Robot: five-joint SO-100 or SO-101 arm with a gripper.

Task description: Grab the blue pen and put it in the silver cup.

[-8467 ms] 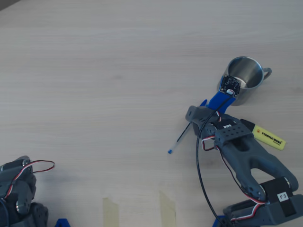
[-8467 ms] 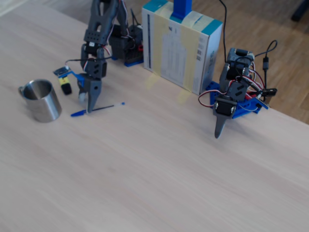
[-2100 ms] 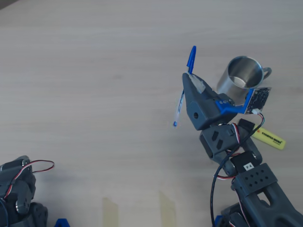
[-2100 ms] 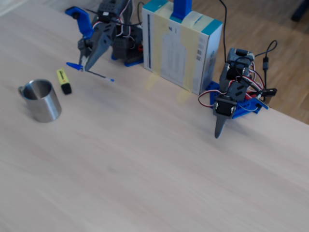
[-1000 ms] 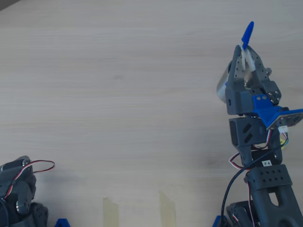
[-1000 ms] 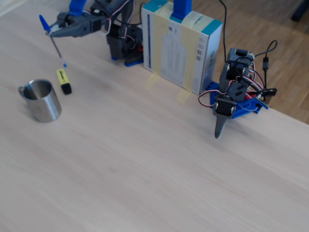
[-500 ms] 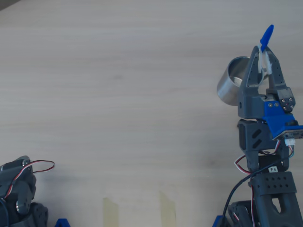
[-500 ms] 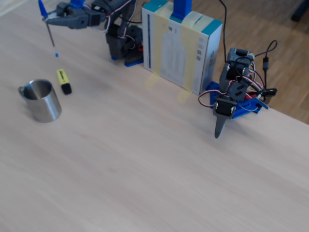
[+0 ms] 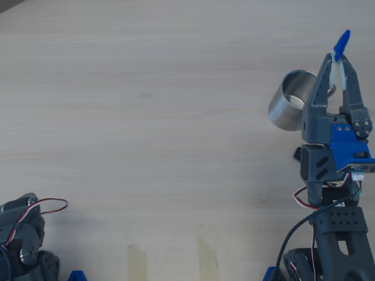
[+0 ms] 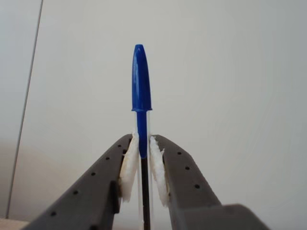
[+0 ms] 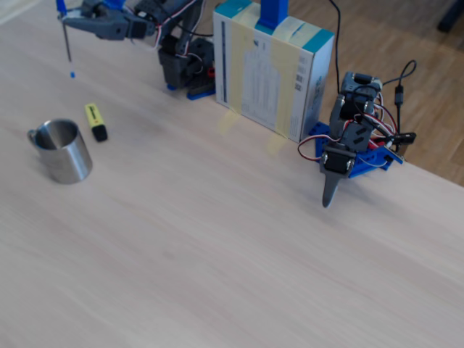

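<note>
Aloft: blue pen pinched upright, cup waiting below

Clearly the blue pen (image 10: 141, 103) is off the bench and held in the gripper (image 10: 143, 165). In the wrist view its blue cap points straight up past the fingertips, while the clear barrel with the dark ink tube runs down between the two white pads (image 10: 128, 165). The dark fingers (image 10: 103, 179) press in on either side, narrowed onto the barrel just below the cap.

In the fixed view the pen (image 11: 67, 45) hangs nearly vertical high over the bench, cap at the top edge of the picture and the small blue end plug at the bottom. The gripper (image 11: 69, 20) reaches out level from the arm at the back.

From overhead, only the cap end of the pen (image 9: 341, 42) shows beyond the gripper (image 9: 336, 57), tilted toward the upper right. The silver cup (image 9: 291, 108) stands upright on the bench (image 9: 146, 117) just left of the fingers, its rim partly hidden by the left one. In the fixed view the cup (image 11: 64, 151) sits lower and nearer the camera than the pen, well apart from it, handle to the left.

A yellow highlighter (image 11: 94, 121) with a black cap lies on the bench near the cup. A second arm (image 11: 351, 141) rests at the right, beside a cardboard box (image 11: 272, 69).
</note>
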